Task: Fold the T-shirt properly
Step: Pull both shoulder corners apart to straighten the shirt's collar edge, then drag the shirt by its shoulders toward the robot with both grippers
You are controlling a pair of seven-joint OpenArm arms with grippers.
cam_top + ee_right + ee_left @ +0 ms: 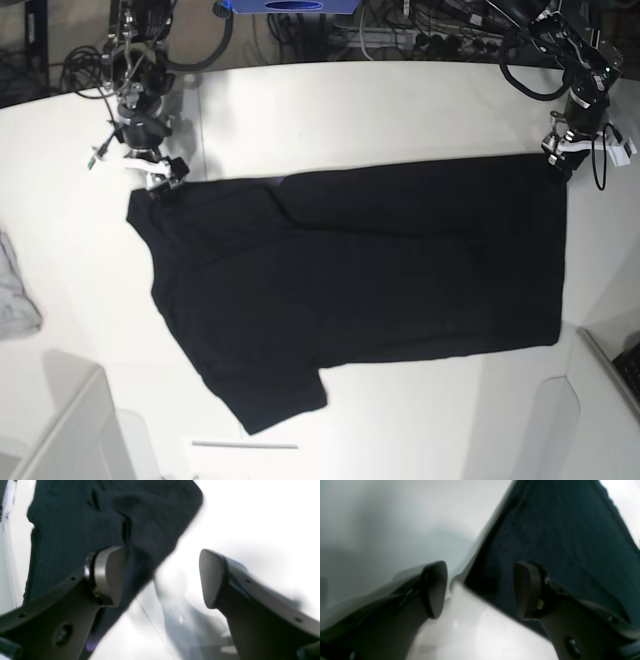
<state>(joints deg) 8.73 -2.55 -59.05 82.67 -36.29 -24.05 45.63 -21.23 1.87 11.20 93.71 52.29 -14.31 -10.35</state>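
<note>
I have both sets of fingers wide apart and empty, left gripper (480, 590) and right gripper (162, 577) over the T-shirt (370, 270) corners. The cloth looks soft, light and floppy, so I'd pinch those edges against the desk (400, 110).

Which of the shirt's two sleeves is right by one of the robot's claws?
The sleeve at the far-left corner of the black T-shirt; the right gripper hovers open at its tip. The other sleeve, near the table's front edge, has no claw nearby.

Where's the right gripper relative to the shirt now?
In the base view, the right gripper sits upper left, open, at the T-shirt's top-left sleeve corner. The right wrist view shows one finger over cloth, the other over bare table.
</note>
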